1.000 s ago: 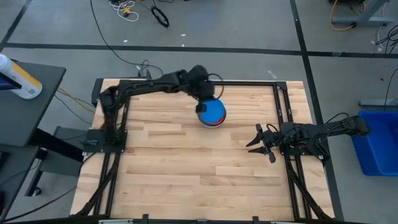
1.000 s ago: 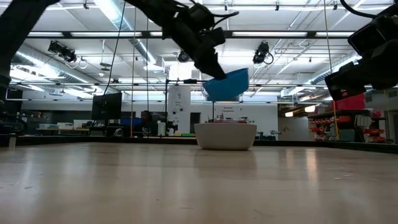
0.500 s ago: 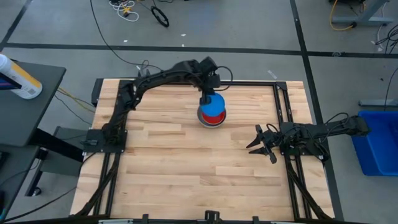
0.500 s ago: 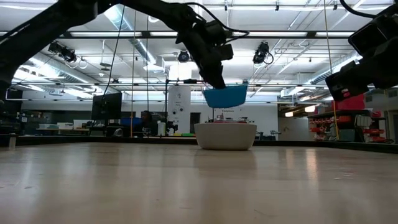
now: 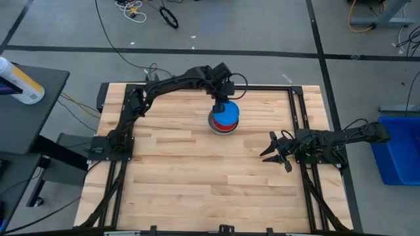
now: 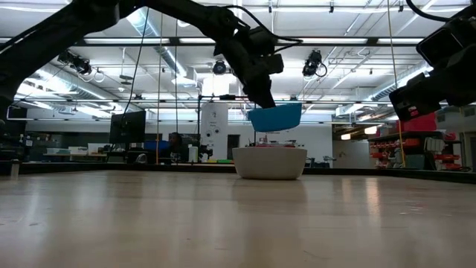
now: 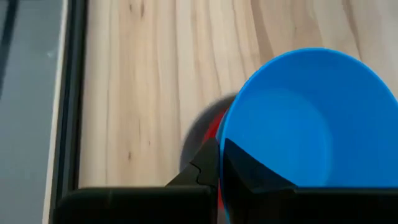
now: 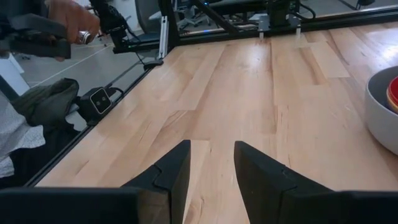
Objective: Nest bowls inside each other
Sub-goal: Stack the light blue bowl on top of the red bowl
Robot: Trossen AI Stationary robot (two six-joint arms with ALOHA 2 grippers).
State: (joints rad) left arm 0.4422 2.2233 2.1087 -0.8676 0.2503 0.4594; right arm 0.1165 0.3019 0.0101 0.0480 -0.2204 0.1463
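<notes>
The left gripper [image 6: 262, 98] pinches the light blue bowl's [image 6: 275, 117] rim, directly above the grey bowl [image 6: 269, 163]. The right gripper [image 5: 272, 152] waits apart, fingers parted, empty.

A wooden table [image 5: 184, 190] spreads beneath the left gripper [image 5: 222, 105] and the right gripper [image 5: 266, 149]. Far out to the side of the left gripper, off the table, a white bottle [image 5: 20, 80] stands on a dark side table [image 5: 46, 105]. Past the left gripper, on the grey floor, lie loose cables [image 5: 131, 9]. Behind the right gripper, off the table, stands a blue bin [image 5: 397, 151]. Ahead of the right gripper, beyond the table's edge, a person's hand [image 8: 71, 22] holds a dark object.
</notes>
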